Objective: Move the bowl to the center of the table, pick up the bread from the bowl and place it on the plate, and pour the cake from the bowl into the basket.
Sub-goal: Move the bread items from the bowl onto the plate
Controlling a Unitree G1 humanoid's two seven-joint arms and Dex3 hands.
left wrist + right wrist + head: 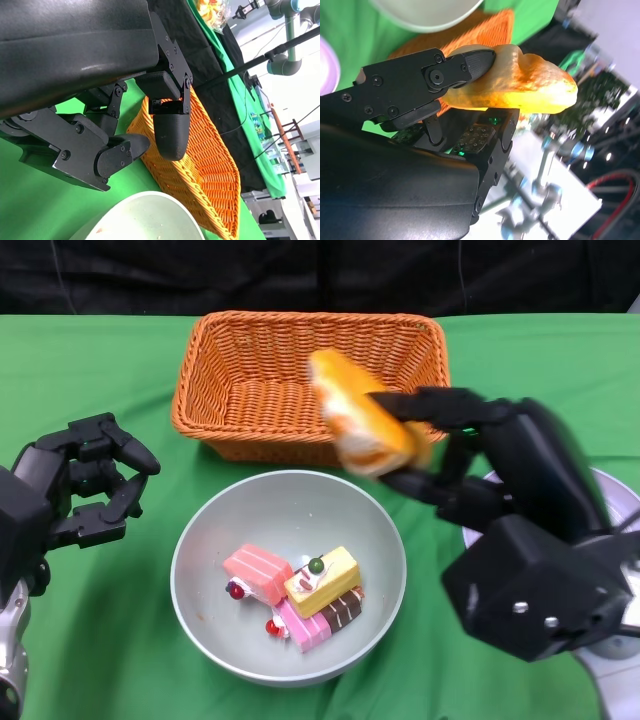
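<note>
a: starting nearest, the grey bowl (288, 575) sits mid-table with the cake pieces (295, 598) in it. right hand (440, 455) pinches the bread (362, 425), lifted above the bowl's far rim, in front of the wicker basket (310, 380).

b: and the plate (610, 502)?

a: off to the right, mostly hidden under that arm. i'd swing the bread right, level, then lower before letting go.

b: left hand (95, 485)?

a: holding nothing, fingers loosely apart, beside the bowl.
</note>
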